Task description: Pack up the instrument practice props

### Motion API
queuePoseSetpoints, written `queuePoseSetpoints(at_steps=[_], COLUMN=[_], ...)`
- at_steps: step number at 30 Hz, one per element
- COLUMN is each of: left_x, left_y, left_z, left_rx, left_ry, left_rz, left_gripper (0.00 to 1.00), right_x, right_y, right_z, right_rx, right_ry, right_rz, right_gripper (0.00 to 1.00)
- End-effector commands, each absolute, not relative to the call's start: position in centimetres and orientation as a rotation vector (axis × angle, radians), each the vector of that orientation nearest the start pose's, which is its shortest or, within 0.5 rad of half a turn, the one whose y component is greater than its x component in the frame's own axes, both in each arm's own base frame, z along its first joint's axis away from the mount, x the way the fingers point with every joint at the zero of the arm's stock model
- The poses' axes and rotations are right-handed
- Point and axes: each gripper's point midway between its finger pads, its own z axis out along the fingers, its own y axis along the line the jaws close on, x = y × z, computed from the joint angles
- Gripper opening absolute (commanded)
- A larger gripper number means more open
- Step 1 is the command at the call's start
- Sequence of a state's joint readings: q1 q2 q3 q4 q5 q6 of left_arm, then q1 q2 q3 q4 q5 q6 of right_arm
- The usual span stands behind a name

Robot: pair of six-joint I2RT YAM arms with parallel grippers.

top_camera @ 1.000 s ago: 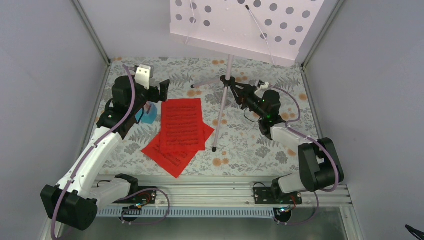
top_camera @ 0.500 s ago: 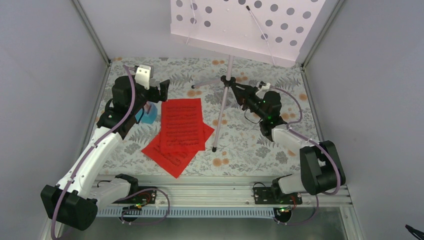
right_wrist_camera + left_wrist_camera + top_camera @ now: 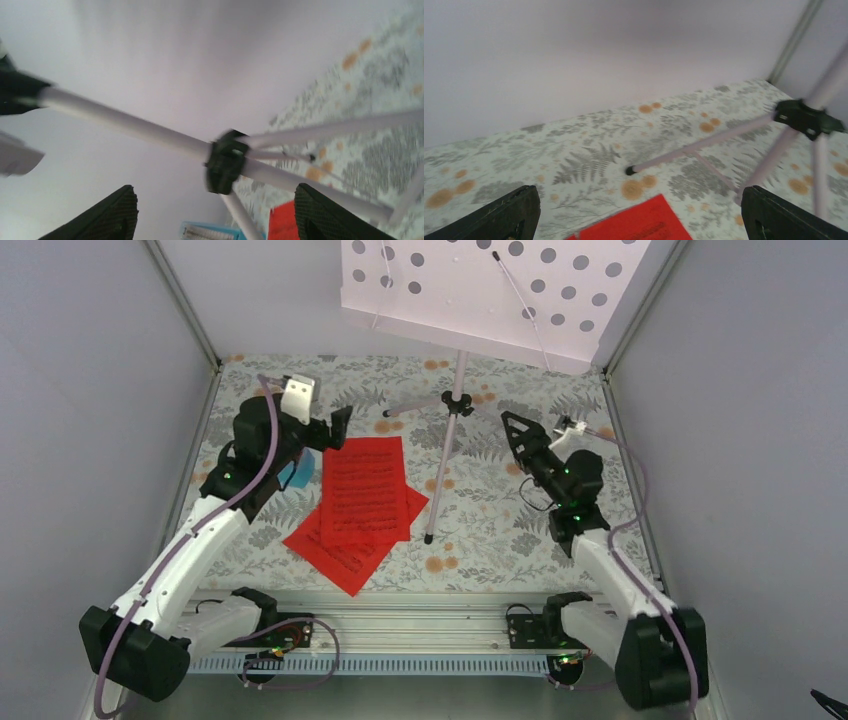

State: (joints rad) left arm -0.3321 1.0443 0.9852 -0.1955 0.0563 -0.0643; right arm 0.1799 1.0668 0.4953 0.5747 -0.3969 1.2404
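— What had shifted over the last second?

— The left hand [image 3: 338, 427] had edged a little right and slightly nearer, ending above the far left corner of the red sheet-music pages [image 3: 362, 492]. The right hand [image 3: 517, 437] had drawn back to the right, away from the music stand [image 3: 480, 290], and its arm had swung nearer.

— Was either hand holding anything?

— No. In each wrist view the two fingers sat at opposite lower corners, spread wide with nothing between them.

— And the props, from the left?

— The light-blue metronome [image 3: 298, 476] sat on the floral tabletop [image 3: 500, 530], just left of the pages and mostly hidden behind the left arm [image 3: 200, 540]. The pages lay flat and overlapping, left of centre, with the top sheet running near to far. The pale lilac stand was upright on its tripod at the far middle, with its perforated desk at the top. One leg reached toward the near side, and its black foot rested just beside the right corner of the pages. The right hand was to the right of the tripod, pointing far and left toward it, but apart from it.
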Motion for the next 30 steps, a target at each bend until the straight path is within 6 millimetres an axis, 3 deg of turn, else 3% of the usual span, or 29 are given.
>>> queuePoseSetpoints(at_steps=[1,6,12,16,21,28,30], left_x=[33.6,31.9,29.8,29.5,29.4,32.2,32.3], left_y=[-16.5,-21.1,-25.7,-28.2,-31.5,-32.7,-33.1], left_z=[33.0,32.0,30.3,28.5,26.9,22.0,21.5], left_rx=[0.385,0.443,0.445,0.452,0.519,0.473,0.476], left_ry=[1.769,1.791,1.786,1.809,1.831,2.023,2.037], left_rz=[-0.378,-0.54,-0.848,-0.933,-0.983,-0.857,-0.87], left_gripper=[1.0,0.98,0.89,0.83,0.78,0.65,0.64], right_x=[33.2,32.8,33.8,34.2,35.8,37.5,37.7], right_y=[10.2,9.9,13.1,14.6,15.8,17.9,18.7], right_z=[29.9,32.4,34.1,35.6,36.6,37.5,37.7], right_rx=[0.336,0.117,-0.198,-0.368,-0.448,-0.53,-0.56], right_ry=[1.562,1.512,1.454,1.365,1.318,1.284,1.272], right_rz=[1.065,0.994,1.136,1.157,1.101,1.082,1.08], right_gripper=[0.76,0.76,0.7,0.65,0.61,0.57,0.56])
